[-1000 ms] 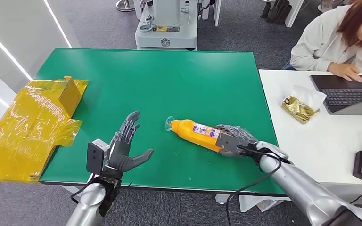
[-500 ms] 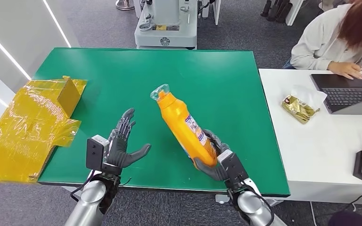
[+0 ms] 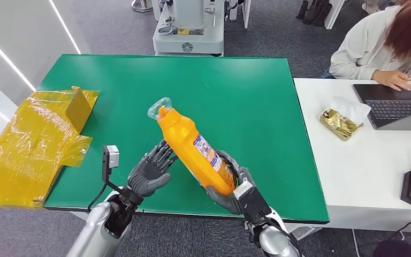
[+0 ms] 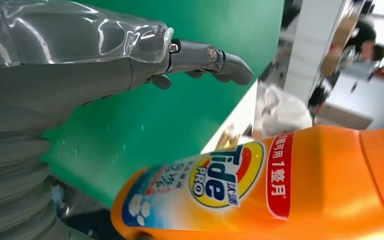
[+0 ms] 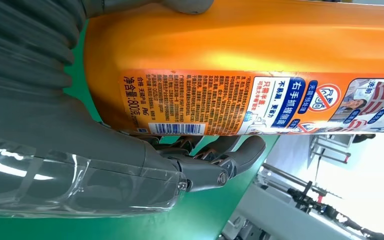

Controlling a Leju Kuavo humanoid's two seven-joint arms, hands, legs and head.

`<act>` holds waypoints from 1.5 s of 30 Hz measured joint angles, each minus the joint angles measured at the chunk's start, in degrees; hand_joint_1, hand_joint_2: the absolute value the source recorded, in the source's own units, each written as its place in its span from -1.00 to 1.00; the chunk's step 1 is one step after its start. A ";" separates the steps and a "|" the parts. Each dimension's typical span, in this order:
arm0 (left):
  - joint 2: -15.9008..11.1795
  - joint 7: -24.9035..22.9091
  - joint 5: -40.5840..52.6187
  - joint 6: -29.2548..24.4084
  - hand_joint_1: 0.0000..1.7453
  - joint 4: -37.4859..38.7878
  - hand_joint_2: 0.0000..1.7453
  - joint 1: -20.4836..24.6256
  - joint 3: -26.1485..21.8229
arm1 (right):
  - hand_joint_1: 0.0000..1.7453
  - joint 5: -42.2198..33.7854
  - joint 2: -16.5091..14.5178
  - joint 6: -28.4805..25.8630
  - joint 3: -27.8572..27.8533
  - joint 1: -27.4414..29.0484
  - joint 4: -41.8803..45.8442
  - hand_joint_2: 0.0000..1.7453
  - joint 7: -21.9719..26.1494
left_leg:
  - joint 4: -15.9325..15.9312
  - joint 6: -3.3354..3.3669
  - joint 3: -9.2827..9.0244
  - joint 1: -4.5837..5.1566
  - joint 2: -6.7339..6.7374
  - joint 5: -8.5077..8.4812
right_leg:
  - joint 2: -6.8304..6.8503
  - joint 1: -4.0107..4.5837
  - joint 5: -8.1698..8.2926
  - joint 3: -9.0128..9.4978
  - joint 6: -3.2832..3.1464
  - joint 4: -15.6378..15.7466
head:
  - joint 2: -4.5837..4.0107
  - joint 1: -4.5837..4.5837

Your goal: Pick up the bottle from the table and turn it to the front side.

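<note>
A: Item one — orange Tide detergent bottle. Location?

B: Off the green table, held in the air above its near edge. A second ago it lay flat on the surface; now it is lifted and tilted steeply, so the pick-up part looks done.

A: Holder?

B: Right hand, fingers wrapped round the bottle's base end. The barcode-and-text back label faces up toward the head camera.

A: Left hand?

B: It has stayed close to its open, waiting pose and now sits just beside the bottle's mid-body, fingers loosely spread. Whether they touch the bottle, I cannot tell. Nothing is held in it.

A: Orientation?

B: Long axis runs diagonally — base near the robot's right, cap end up and away toward its left. The left wrist view shows the Tide logo side.

A: Meaning?

B: My judgement: the front still faces away from the head view, so the turn remains, probably with the left hand's help.
</note>
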State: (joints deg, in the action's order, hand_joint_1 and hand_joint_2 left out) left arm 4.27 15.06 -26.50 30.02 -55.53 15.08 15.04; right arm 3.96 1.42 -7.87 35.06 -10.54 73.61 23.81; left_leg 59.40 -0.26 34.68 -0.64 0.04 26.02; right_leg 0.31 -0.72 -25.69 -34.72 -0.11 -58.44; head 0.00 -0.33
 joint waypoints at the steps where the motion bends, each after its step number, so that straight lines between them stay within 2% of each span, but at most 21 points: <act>1: -0.10 -0.64 -0.98 0.70 -1.00 1.10 1.00 1.01 -0.01 | 1.00 0.37 -0.46 0.21 -0.05 -0.09 -0.23 1.00 -0.02 | 0.00 0.00 0.00 0.00 0.00 0.00 | 0.00 0.00 0.00 0.00 -0.01 -0.01 | 0.00 0.00; 7: -0.62 -1.88 -2.67 1.27 -1.00 5.21 1.00 5.33 0.00 | 1.00 1.59 -2.14 0.92 -0.65 -0.35 -1.36 1.00 -0.49 | 0.01 -0.01 0.00 0.00 0.00 -0.01 | 0.00 0.00 0.01 -0.01 -0.01 -0.03 | 0.00 0.00; 14: -0.71 0.27 4.88 -7.69 -1.00 9.38 1.00 13.02 0.87 | 1.00 2.01 -3.53 0.24 -1.38 -1.19 -4.16 1.00 -0.80 | 0.01 0.00 0.00 0.01 0.01 -0.02 | -0.01 -0.01 0.02 -0.02 -0.01 -0.02 | 0.00 -0.01; 17: -0.71 1.45 6.34 -9.11 -1.00 11.19 1.00 14.84 1.23 | 1.00 2.05 -3.58 -0.21 -1.77 -1.18 -4.97 1.00 -0.81 | 0.02 0.00 0.01 0.01 0.02 -0.02 | -0.04 -0.01 0.02 -0.03 -0.01 -0.02 | 0.00 -0.01; 21: -0.98 1.67 6.55 -8.12 -1.00 12.87 1.00 16.30 1.33 | 1.00 2.25 -3.58 -0.90 -2.06 -1.01 -5.92 1.00 -0.86 | 0.02 -0.01 0.01 0.01 0.02 -0.01 | -0.06 -0.01 0.02 -0.06 -0.02 -0.02 | 0.00 0.00; 25: -1.26 -0.24 5.35 -5.04 -1.00 13.61 1.00 17.10 1.33 | 1.00 2.63 -3.58 -1.26 -2.27 -0.73 -6.33 1.00 -0.94 | 0.01 -0.01 0.03 0.01 0.03 -0.01 | -0.07 0.00 0.01 -0.10 -0.02 -0.02 | 0.00 0.00; 31: -1.28 -6.92 -3.10 5.77 -1.00 15.75 1.00 17.41 1.34 | 1.00 2.85 -3.58 -1.41 -2.25 -0.22 -6.72 1.00 -1.14 | 0.01 -0.01 0.05 0.01 0.03 -0.01 | -0.08 -0.01 0.01 -0.10 -0.02 -0.02 | 0.00 0.00; 34: -1.34 -8.28 -5.83 8.68 -1.00 16.95 1.00 17.42 1.57 | 1.00 2.92 -3.58 -1.76 -2.27 -0.05 -6.79 1.00 -1.37 | 0.01 -0.01 0.05 0.01 0.03 -0.01 | -0.08 -0.01 0.01 -0.10 -0.02 -0.02 | 0.00 -0.01; 41: -1.69 -8.52 -7.15 10.06 -1.00 17.44 1.00 17.36 3.58 | 1.00 3.09 -3.50 -2.62 -2.67 1.00 -6.62 1.00 -1.79 | 0.01 -0.01 0.05 0.01 0.03 -0.01 | -0.08 -0.01 0.01 -0.11 -0.02 -0.02 | 0.00 0.00; 45: -1.64 -6.24 -3.46 4.99 -1.00 16.26 1.00 17.28 5.63 | 1.00 3.50 -3.42 -3.22 -3.23 2.04 -5.58 1.00 -1.83 | 0.01 -0.01 0.05 0.01 0.03 -0.01 | -0.07 -0.01 0.01 -0.12 -0.02 -0.02 | 0.00 0.00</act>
State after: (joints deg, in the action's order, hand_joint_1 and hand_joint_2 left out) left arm 2.62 8.82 -29.96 35.02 -39.27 32.36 20.67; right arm 7.46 -2.00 -11.09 31.83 -8.49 68.02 21.99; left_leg 59.41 -0.27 34.73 -0.63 0.06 26.02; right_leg 0.24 -0.72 -25.68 -34.84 -0.12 -58.46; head 0.00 -0.33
